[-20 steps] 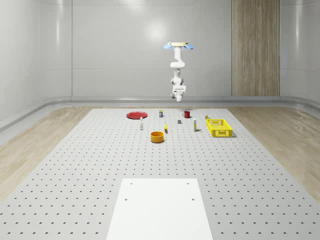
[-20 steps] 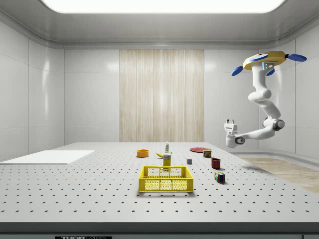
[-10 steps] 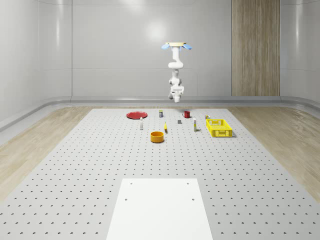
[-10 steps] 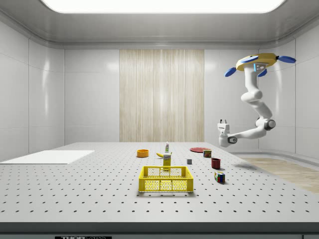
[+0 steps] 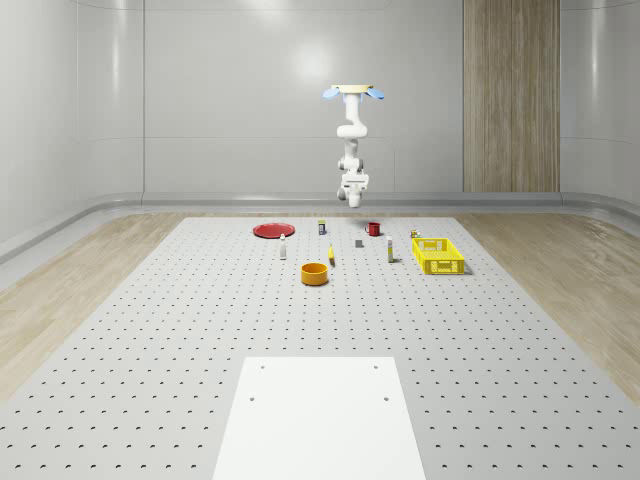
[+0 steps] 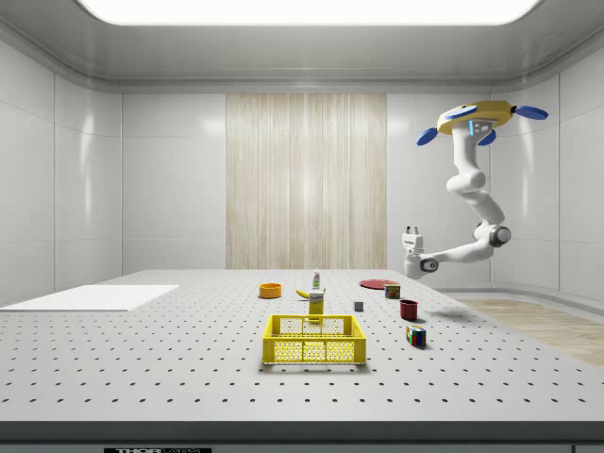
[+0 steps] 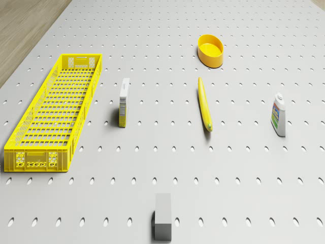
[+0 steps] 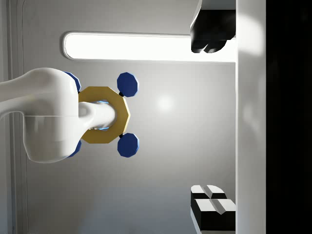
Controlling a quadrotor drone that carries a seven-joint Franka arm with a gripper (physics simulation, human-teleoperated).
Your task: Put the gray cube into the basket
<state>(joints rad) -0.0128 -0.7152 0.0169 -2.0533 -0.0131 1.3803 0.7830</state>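
Hovering drone (image 6: 475, 118) above table's far end; gray cube (image 7: 163, 217) grounded.

Only 'THORLABS' on the table's front edge can be read — the carton (image 7: 124, 102) and the white bottle (image 7: 279, 115) bear printed labels, their wording too small to make out.

My body (image 6: 475, 119) is a yellow octagonal plate with blue rotors; my arm (image 6: 469, 184) is white, with gray joints.
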